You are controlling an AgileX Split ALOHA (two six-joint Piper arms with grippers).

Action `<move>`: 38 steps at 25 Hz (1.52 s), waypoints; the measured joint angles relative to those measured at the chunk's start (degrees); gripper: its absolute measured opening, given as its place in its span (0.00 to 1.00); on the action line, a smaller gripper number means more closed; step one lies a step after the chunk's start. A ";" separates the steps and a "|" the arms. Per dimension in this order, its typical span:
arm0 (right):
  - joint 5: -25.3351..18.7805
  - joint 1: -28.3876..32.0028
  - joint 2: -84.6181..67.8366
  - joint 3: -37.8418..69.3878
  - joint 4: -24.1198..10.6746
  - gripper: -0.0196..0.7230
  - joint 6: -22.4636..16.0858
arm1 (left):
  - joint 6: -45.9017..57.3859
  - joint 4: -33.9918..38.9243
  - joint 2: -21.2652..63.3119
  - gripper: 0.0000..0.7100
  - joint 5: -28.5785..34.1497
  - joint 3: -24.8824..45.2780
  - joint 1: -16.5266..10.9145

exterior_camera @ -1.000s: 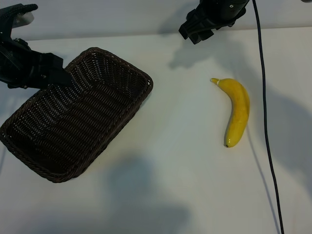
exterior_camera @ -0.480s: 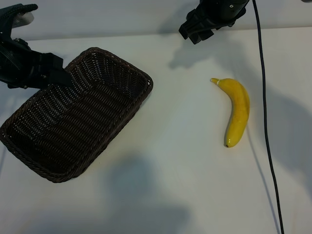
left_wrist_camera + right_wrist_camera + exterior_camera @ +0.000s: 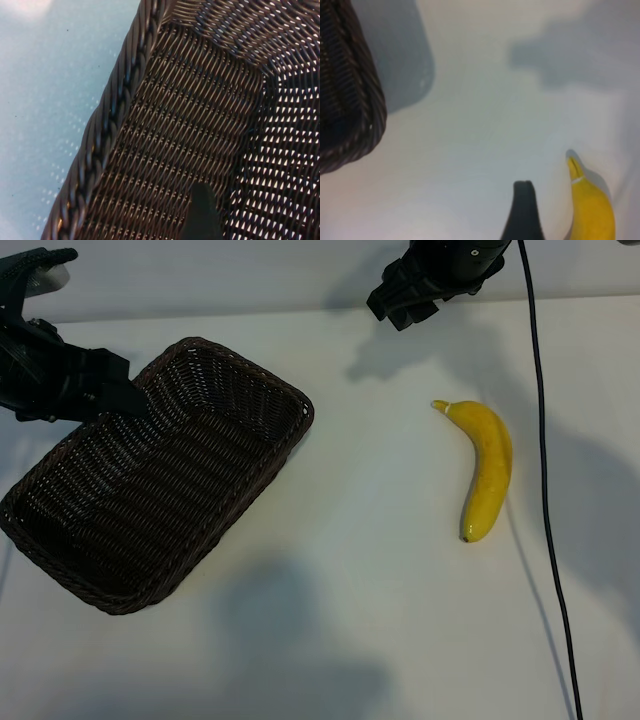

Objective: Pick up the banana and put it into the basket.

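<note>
The banana [image 3: 486,469] is observed lying on the table [image 3: 380,580], apart from the wicker basket [image 3: 60,540]. Left gripper [image 3: 120,400] and right gripper [image 3: 400,302] are held wide, empty.

Lighting bright and even across the white desk [image 3: 380,570]. Soft, broad grey shadows lie on it below the basket [image 3: 160,475] and beside the banana [image 3: 485,470]. No glare noted. Right wrist view is soft, banana edges blurred. Left wrist view is sharp on the weave, light showing through its gaps.
</note>
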State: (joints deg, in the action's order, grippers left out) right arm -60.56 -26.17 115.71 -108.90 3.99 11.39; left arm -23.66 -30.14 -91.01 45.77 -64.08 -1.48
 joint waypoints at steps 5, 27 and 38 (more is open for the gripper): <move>0.00 0.00 0.00 0.00 0.00 0.80 0.00 | 0.06 0.00 0.00 0.84 -0.72 0.00 0.00; 0.07 0.00 0.00 0.00 0.00 0.80 0.00 | 17.92 4.37 18.40 0.72 -6.20 19.65 0.00; -0.12 0.00 0.00 0.00 -0.14 0.80 0.00 | 32.35 13.41 28.51 0.73 -7.09 26.78 0.00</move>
State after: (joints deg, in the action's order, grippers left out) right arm -60.69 -26.17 115.71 -108.90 3.85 11.39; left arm 8.69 -16.73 -62.50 38.68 -37.30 -1.48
